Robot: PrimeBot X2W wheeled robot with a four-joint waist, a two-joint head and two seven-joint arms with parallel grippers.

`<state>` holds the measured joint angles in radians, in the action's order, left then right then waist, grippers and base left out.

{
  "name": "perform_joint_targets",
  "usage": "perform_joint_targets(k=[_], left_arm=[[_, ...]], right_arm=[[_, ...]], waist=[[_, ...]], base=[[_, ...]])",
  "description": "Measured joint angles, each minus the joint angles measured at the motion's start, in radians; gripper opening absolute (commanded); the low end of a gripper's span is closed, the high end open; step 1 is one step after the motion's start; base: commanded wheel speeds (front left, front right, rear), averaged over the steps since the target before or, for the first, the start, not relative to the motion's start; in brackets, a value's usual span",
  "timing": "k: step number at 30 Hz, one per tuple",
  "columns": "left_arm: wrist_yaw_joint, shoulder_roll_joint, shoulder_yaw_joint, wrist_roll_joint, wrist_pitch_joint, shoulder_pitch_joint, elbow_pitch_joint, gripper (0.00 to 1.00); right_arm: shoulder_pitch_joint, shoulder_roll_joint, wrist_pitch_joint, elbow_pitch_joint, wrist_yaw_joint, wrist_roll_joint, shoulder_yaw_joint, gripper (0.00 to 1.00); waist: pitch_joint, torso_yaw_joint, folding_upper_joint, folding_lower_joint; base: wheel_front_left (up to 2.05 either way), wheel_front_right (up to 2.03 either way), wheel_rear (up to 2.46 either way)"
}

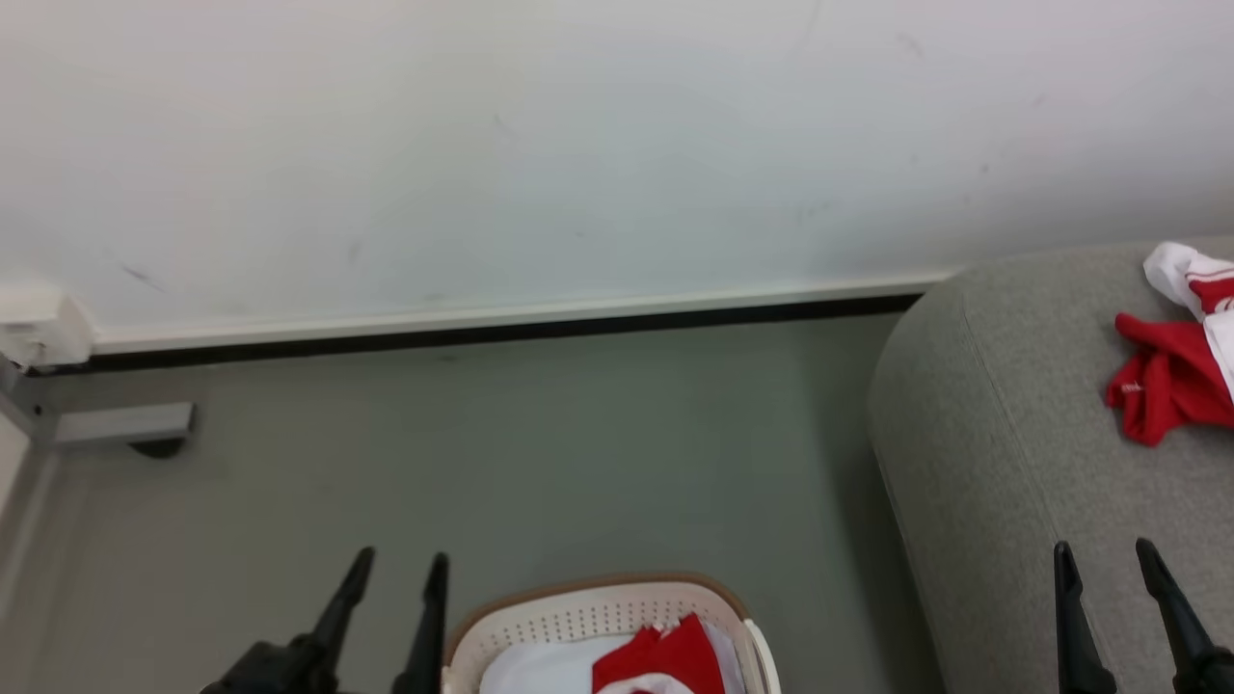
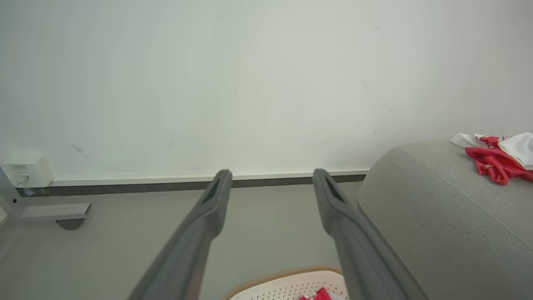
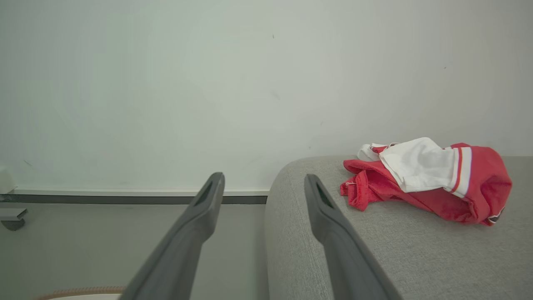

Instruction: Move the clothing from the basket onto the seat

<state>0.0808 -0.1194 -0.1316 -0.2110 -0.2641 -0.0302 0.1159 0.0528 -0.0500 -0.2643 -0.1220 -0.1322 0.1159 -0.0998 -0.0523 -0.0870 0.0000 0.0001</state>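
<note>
The white perforated basket [image 1: 588,617] with a brown rim sits at the bottom centre of the head view, holding red and white clothing [image 1: 665,655]. A red garment with white trim [image 1: 1171,381] lies on the grey seat [image 1: 983,434] at the right, also seen as a crumpled red and white pile [image 3: 433,181]. My left gripper [image 1: 397,564] is open beside the basket's left side, empty. Above the seat's near part my right gripper [image 1: 1104,554] is open and empty too. The basket rim [image 2: 287,277] peeks between the left fingers [image 2: 216,200].
A white wall with a pale skirting board [image 1: 482,318] runs behind the grey floor [image 1: 530,443]. At the left stand a white box [image 1: 39,328] and a grey metal foot [image 1: 125,424].
</note>
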Motion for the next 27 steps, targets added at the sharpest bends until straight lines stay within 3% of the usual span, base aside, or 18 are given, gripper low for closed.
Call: perform_joint_targets(k=[4, 15, 21, 27], left_arm=[[0.025, 0.002, -0.076, 0.016, 0.022, 0.086, 0.094, 1.0], [0.047, 0.01, -0.307, 0.033, 0.257, 0.366, 0.401, 1.0], [0.048, 0.017, -0.449, 0.014, 0.283, 0.506, 0.575, 1.0], [0.048, 0.026, -0.527, -0.032, 0.275, 0.623, 0.739, 1.0]], right_arm=[[-0.028, 0.0, 0.0, 0.015, 0.0, -0.003, -0.004, 1.0], [-0.108, 0.0, 0.0, 0.067, 0.0, -0.007, -0.022, 1.0], [-0.159, -0.001, 0.0, 0.103, 0.0, -0.011, -0.019, 1.0], [-0.209, -0.001, -0.001, 0.154, 0.0, -0.018, -0.012, 1.0]], waist=[[-0.057, -0.025, 0.0, 0.0], [-0.248, -0.079, 0.0001, 0.0001], [-0.367, -0.094, 0.0, 0.0002], [-0.495, -0.1, 0.0, 0.0001]], base=[[0.0, 0.0, 0.0], [0.0, 0.0, 0.0], [0.0, 0.0, 0.0], [0.0, 0.0, 0.0]])
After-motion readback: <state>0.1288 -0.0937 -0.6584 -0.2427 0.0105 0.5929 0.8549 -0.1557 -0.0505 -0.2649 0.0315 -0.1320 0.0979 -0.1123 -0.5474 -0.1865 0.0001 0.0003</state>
